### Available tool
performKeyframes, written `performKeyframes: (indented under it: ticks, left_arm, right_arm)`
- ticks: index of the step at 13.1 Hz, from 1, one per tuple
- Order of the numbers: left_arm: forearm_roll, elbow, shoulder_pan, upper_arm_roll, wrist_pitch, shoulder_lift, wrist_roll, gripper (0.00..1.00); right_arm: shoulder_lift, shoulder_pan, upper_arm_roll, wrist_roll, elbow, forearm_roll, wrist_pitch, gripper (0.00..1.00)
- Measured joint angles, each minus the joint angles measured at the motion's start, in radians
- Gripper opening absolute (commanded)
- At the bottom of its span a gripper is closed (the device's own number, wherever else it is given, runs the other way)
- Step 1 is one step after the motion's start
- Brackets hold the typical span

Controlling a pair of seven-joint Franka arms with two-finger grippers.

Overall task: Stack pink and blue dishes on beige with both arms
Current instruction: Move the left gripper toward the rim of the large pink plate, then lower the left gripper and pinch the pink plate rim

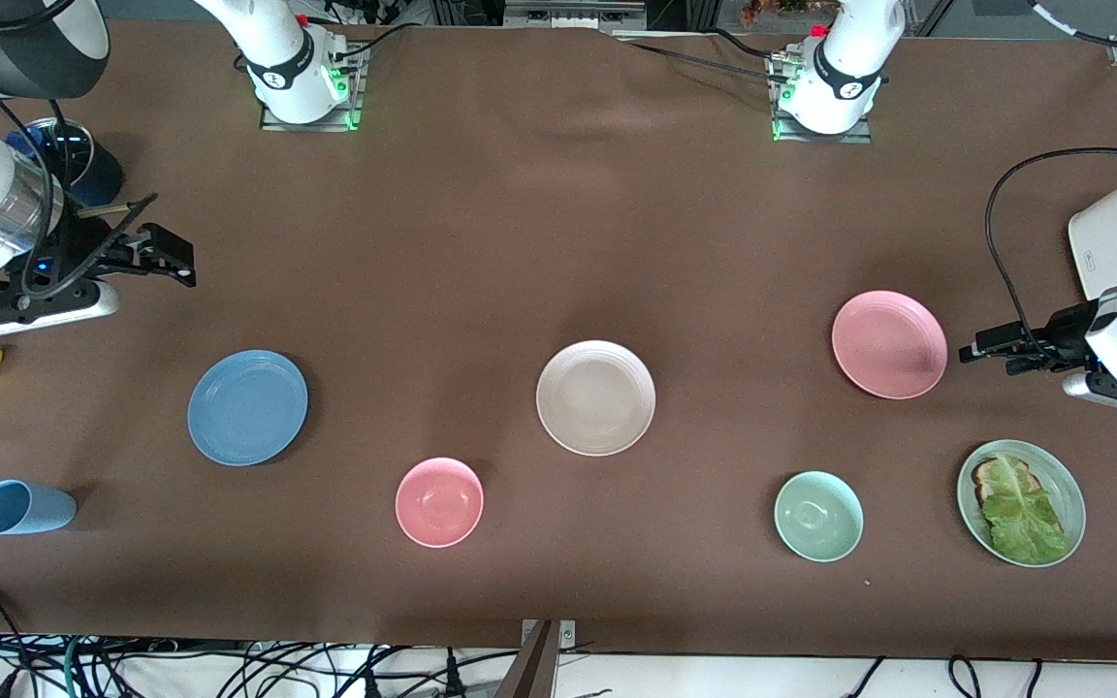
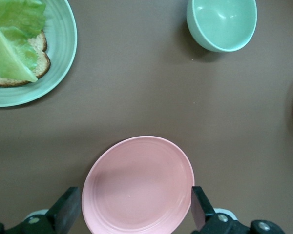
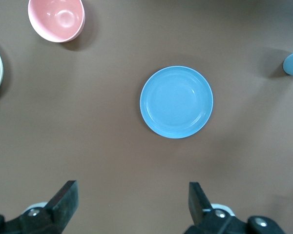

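Stage: pre-grasp | left gripper [image 1: 968,351] wide, beside pink plate [image 1: 889,344] | right gripper [image 1: 171,260] wide, near blue plate [image 1: 247,407] | advice: descend squarely onto rims, then carry to beige plate [image 1: 595,397].

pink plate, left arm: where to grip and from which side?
Probably the rim. The pink plate lies flat on the table, empty, with nothing on it and no handle, so only its thin ridged edge offers a hold. The left claw is open beside it toward the left arm's end; come in low from there, one finger under the edge.
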Motion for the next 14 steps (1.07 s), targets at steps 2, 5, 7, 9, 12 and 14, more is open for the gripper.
performKeyframes:
  ticks: [2, 5, 7, 9, 12, 14]
  left_arm:
    - [-0.042, -0.054, 0.021, 0.001, 0.067, 0.0, 0.096, 1.0]
    - [-0.121, -0.152, 0.032, 0.004, 0.173, 0.001, 0.227, 1.0]
    - [-0.183, -0.212, 0.032, 0.013, 0.236, 0.0, 0.305, 1.0]
    - [-0.253, -0.27, 0.032, 0.017, 0.297, 0.0, 0.396, 1.0]
    - [-0.345, -0.318, 0.042, 0.027, 0.337, 0.008, 0.523, 1.0]
    - [-0.366, -0.323, 0.058, 0.028, 0.353, 0.024, 0.568, 1.0]
  right_arm:
    - [0.0, 0.0, 0.0, 0.0, 0.0, 0.0, 0.0, 1.0]
    - [0.0, 0.0, 0.0, 0.0, 0.0, 0.0, 0.0, 1.0]
    - [0.0, 0.0, 0.0, 0.0, 0.0, 0.0, -0.001, 1.0]
    - [0.0, 0.0, -0.001, 0.0, 0.0, -0.001, -0.001, 1.0]
    - [0.0, 0.0, 0.0, 0.0, 0.0, -0.001, -0.001, 1.0]
    - [0.0, 0.0, 0.0, 0.0, 0.0, -0.001, -0.001, 1.0]
